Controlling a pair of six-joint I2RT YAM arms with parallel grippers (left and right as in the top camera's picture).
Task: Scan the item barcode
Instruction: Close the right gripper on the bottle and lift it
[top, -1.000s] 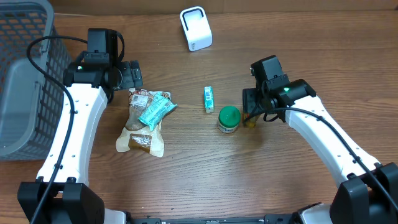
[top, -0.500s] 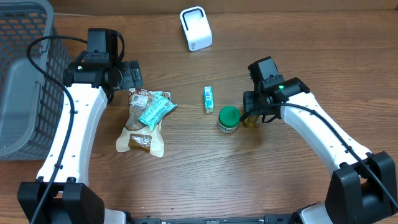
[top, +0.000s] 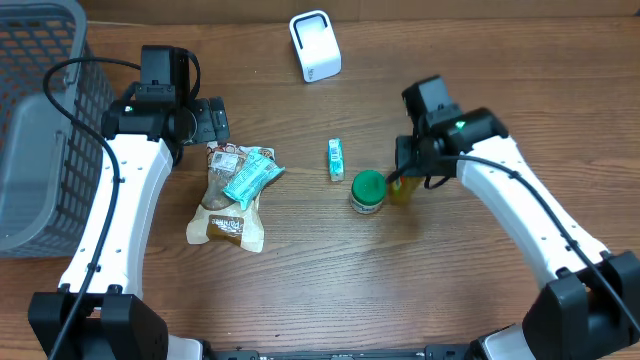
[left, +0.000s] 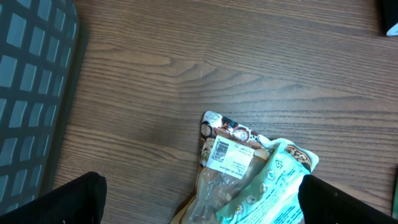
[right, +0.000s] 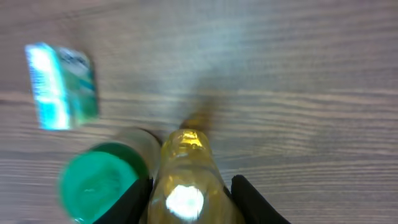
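Note:
A small yellow bottle (top: 401, 188) is being lifted by a green-lidded jar (top: 368, 190) right of the table's middle. My right gripper (top: 403, 178) is over the bottle. In the right wrist view both black fingers (right: 252, 200) press the yellow bottle (right: 186, 180) from either side, so the gripper (right: 189, 202) is shut on it. The jar (right: 99, 182) touches the bottle's left side. My left gripper (top: 214, 122) hangs open above a brown snack bag (left: 227, 155) with a white barcode label and a teal pouch (left: 273, 186), touching neither.
A white scanner stand (top: 315, 45) sits at the back centre. A small teal box (top: 336, 159) lies left of the jar. A grey mesh basket (top: 40, 130) fills the far left.
My right gripper's jaws have closed in on the yellow bottle, and the arm has shifted slightly. The left arm has not moved.

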